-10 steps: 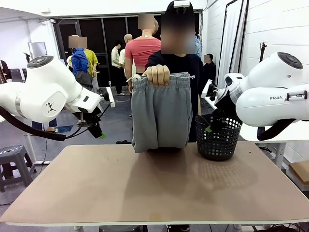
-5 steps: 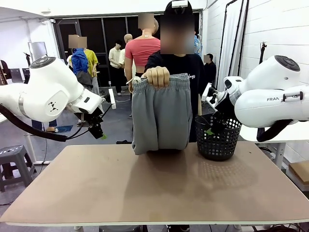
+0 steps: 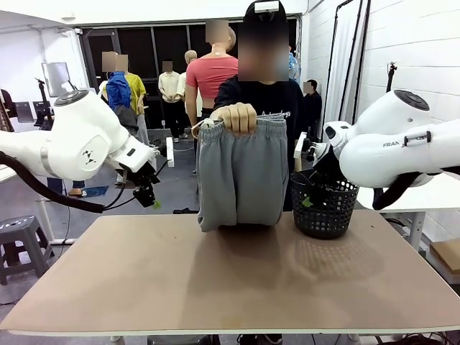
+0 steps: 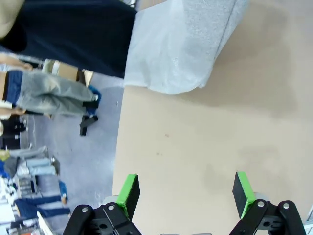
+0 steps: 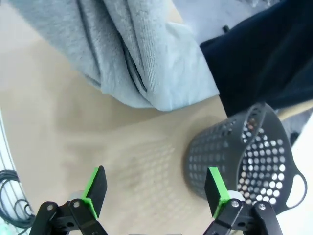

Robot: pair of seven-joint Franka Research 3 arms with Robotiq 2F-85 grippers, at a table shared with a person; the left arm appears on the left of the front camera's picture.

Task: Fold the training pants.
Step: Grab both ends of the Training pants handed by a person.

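Left claw (image 3: 151, 199) and right claw (image 3: 310, 195), both wide open and empty, flank the training pants (image 3: 241, 172). The pants dangle vertically from the person's hand (image 3: 234, 117) over the tabletop (image 3: 230, 280). The right claw seems nearer.

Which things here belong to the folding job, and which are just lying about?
Job: light grey soft jersey training pants, held up by the person's hand at the tan table's far side; left gripper, open; right gripper, open.
Lying about: black mesh plastic basket, standing on the table beside the pants.
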